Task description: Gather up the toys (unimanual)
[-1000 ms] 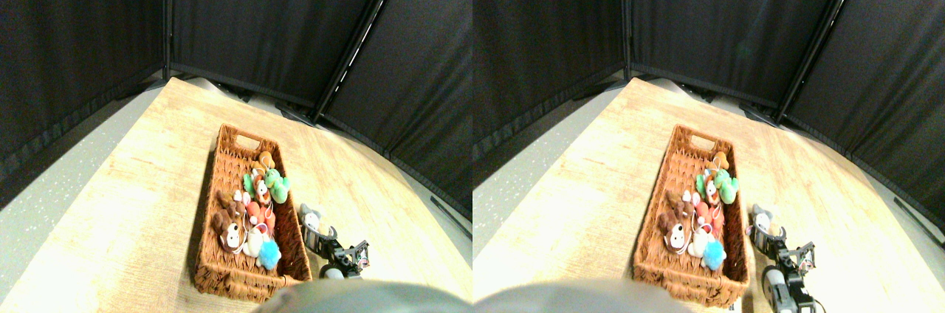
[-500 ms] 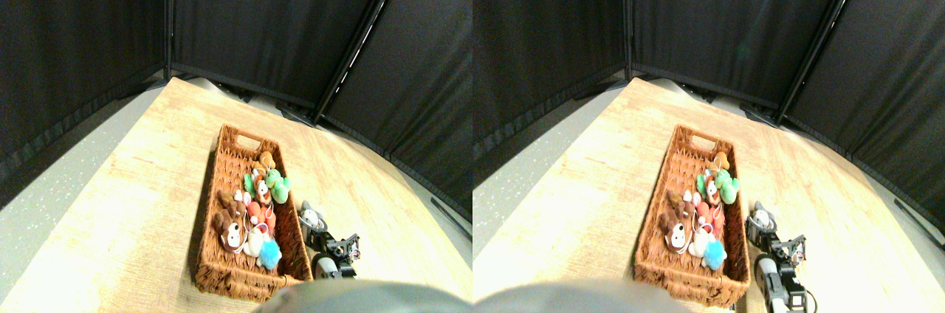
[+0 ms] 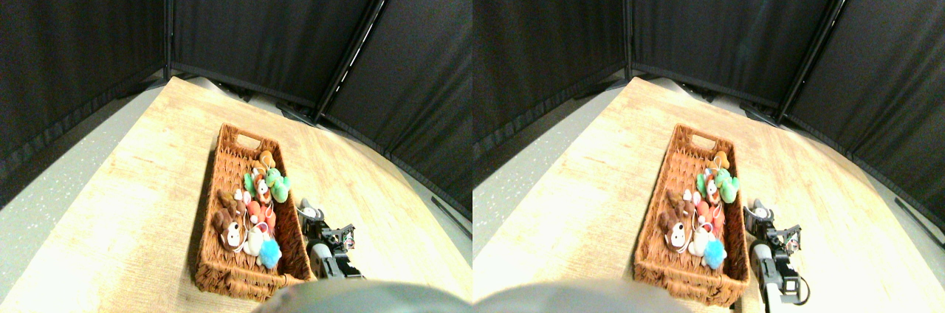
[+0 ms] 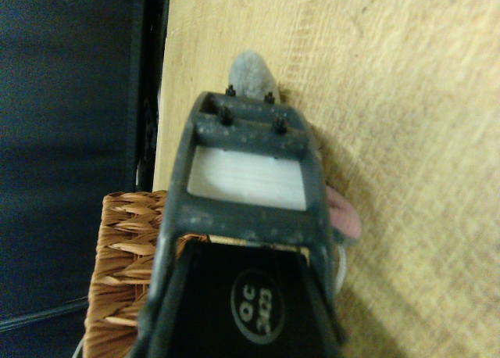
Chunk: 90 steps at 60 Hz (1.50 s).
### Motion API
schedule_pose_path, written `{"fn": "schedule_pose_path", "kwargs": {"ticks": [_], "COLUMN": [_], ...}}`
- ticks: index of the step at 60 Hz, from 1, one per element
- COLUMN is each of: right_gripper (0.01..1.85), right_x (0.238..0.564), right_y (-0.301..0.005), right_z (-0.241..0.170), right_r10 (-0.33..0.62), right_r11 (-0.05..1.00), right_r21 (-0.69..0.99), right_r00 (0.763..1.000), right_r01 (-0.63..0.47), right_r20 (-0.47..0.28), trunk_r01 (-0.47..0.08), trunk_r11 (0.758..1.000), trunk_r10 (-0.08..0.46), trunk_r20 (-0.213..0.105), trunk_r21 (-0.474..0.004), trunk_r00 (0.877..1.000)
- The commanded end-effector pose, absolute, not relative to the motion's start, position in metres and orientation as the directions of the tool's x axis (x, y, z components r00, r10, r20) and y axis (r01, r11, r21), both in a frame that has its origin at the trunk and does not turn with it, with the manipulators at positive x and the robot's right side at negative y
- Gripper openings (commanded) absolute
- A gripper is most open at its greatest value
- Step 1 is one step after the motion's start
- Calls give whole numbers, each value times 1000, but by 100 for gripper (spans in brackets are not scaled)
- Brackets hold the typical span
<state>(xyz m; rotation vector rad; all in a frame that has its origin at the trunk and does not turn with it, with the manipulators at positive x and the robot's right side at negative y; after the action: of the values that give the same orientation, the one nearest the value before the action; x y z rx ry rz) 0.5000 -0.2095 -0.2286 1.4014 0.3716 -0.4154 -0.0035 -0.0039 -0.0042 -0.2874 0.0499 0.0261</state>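
Note:
A long brown wicker basket (image 3: 209, 202) lies on the wooden table and holds several toys, among them a green one (image 3: 277, 184), a brown-white one (image 3: 229, 230) and a blue one (image 3: 269, 254). One grey toy (image 3: 308, 211) lies on the table just outside the basket's right wall. My right gripper (image 3: 316, 223) is right over this toy. In the wrist view the dark jaw frame covers most of the grey toy (image 4: 251, 73). Only the toy's grey tip, a white patch and a pink part show, and the basket's corner (image 4: 125, 248) lies beside it.
The wooden table (image 3: 133, 202) stretches left of and beyond the basket. Black curtain panels (image 3: 280, 25) close off the back and sides. A grey speckled floor (image 3: 44, 195) lies off the table's left edge.
My right manipulator has swung left, closer to the basket's right wall, and its gripper now sits over the grey toy. The toys in the basket have not moved.

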Motion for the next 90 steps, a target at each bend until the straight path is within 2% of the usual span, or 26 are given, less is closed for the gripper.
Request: {"fn": "schedule_pose_path", "kwargs": {"ticks": [1,11,19,27,33,47,74,75,79,81,86,90], "right_gripper": [67,66,63,63,63,58,34,27,16,11,26,26], "right_x": [503,501,499,499,500,505,513,514,515,515,518,519], "right_y": [-211,-216,-222,-225,-225,-226,-221,-222,-223,-224,-228,-230], "right_z": [-227,-228,-227,-227,-228,-237,-244,-244,-243,-244,-246,-246], "right_r10": [-74,-98,-122,-135,-152,-158,-221,-239,-258,-302,-301,-307], "right_r11": [105,140,111,111,122,102,75,108,146,196,219,231], "right_r21": [873,878,896,897,887,885,887,877,874,857,854,860], "right_r00": [879,889,901,901,891,886,875,868,871,861,865,873], "right_r01": [477,458,430,428,446,455,455,469,463,476,471,454], "right_r20": [-472,-448,-417,-413,-427,-437,-431,-435,-419,-409,-401,-378], "trunk_r01": [-49,-38,-30,-22,-18,-24,-21,-21,-21,-18,-18,-16], "trunk_r11": [953,958,960,962,964,964,963,963,963,964,964,965], "trunk_r10": [27,17,9,2,-3,3,-2,-2,-2,-5,-4,-6], "trunk_r20": [-77,-77,-76,-76,-76,-82,-86,-86,-86,-86,-82,-83], "trunk_r21": [-297,-285,-280,-271,-265,-266,-268,-268,-268,-267,-264,-260], "trunk_r00": [997,997,997,997,997,997,996,996,996,996,997,997]}}
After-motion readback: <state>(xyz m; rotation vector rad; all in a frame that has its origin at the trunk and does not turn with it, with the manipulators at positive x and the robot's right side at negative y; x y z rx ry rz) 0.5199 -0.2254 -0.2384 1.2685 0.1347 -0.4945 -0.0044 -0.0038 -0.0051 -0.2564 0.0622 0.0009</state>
